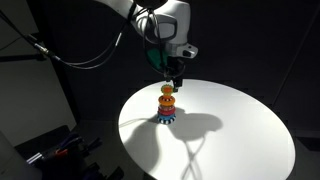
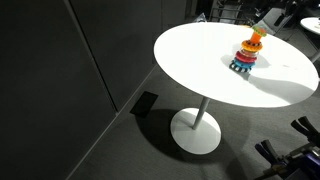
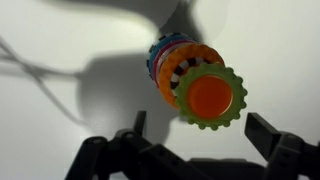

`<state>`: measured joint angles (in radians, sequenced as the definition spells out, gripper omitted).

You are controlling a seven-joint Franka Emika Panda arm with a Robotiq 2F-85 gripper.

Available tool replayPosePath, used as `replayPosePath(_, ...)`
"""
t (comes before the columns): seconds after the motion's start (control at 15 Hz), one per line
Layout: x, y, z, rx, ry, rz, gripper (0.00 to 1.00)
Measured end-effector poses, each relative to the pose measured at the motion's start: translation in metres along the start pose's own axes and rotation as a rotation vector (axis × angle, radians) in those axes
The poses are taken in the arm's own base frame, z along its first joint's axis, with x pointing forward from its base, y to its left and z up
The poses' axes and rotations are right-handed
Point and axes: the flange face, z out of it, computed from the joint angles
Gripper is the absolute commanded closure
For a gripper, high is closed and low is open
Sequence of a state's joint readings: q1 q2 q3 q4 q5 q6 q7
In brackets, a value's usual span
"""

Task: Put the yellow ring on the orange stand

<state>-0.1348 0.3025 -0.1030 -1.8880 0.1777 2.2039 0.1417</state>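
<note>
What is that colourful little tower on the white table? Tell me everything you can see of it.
The tower is a stack of toothed, plastic-looking rings, standing upright on the round white table. Blue sits at the bottom, orange and red above; from above, a green ring surrounds an orange centre. Only the table seems to touch it; the robot's open fingers hang just above.

Arm (image 1: 168, 20) bent overhead, end effector (image 3: 198, 125) pointing down, jaws apart
</note>
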Motion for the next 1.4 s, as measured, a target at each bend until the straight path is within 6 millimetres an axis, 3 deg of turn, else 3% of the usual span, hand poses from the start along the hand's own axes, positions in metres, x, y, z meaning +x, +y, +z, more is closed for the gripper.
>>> replayPosePath(1.4,-0.011,-0.001,0.015,-0.018,-0.049,-0.011,0.00)
